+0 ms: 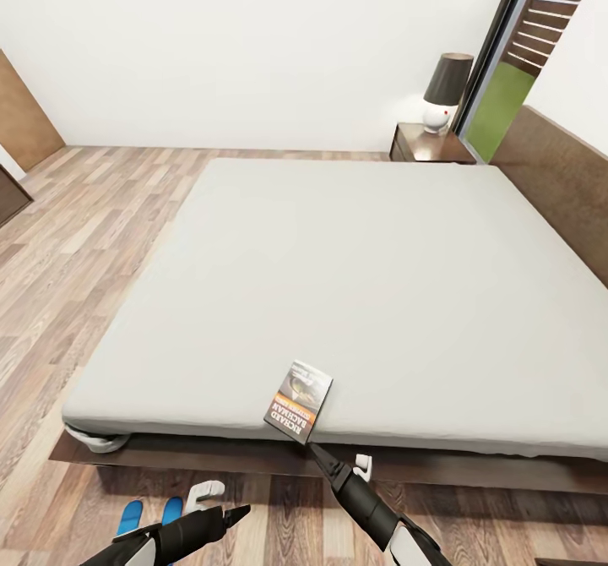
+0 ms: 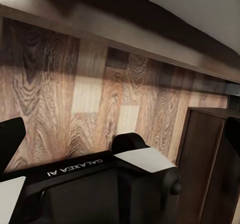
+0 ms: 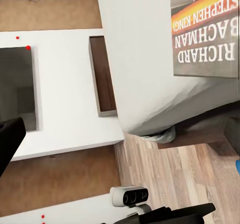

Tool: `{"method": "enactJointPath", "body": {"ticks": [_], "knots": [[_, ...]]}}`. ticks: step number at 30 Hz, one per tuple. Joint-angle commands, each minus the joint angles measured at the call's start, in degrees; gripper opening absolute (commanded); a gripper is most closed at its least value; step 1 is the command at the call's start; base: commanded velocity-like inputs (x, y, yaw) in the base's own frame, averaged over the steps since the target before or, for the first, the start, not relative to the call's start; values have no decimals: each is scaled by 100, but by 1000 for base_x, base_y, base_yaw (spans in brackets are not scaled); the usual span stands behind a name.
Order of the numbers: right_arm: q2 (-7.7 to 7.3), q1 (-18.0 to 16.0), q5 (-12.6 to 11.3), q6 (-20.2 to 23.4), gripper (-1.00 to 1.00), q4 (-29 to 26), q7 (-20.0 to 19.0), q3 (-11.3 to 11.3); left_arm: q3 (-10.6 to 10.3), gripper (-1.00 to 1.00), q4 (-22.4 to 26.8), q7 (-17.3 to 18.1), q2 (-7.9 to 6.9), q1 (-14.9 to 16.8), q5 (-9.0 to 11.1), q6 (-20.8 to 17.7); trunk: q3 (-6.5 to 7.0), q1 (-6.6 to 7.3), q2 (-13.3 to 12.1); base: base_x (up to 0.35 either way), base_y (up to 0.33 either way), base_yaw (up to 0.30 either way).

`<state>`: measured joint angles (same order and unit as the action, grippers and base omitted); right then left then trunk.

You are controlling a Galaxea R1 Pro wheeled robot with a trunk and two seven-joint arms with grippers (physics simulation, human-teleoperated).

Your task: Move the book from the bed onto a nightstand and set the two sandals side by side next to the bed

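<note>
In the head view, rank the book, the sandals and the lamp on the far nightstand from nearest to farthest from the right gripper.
1. The book, at the bed's near edge, right at the tips of the right gripper.
2. The sandals, on the floor by the left arm.
3. The lamp, on the nightstand past the bed's far side.

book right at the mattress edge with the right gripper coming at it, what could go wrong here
The book lies at the very edge of the mattress, one corner past it, so a nudge from the right gripper could tip it onto the floor. The gripper comes from below the edge, so its fingers may hit the mattress side. The sandals lie on the floor near the left gripper and could get knocked.
</note>
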<state>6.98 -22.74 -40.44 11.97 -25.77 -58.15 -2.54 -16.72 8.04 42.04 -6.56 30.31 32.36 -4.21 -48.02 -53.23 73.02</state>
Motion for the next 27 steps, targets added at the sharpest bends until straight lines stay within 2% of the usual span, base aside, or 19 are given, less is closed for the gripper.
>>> {"method": "enactJointPath", "body": {"ticks": [1,27], "knots": [[5,-2,-18,60,100,2,-21,-26,-33,100,4,15,-4,2,59,-44,-22,-22,44,0,0,0],[5,-2,-17,60,100,2,-21,-28,-33,100,4,15,-4,2,59,-44,-489,-594,1086,0,0,0]]}}
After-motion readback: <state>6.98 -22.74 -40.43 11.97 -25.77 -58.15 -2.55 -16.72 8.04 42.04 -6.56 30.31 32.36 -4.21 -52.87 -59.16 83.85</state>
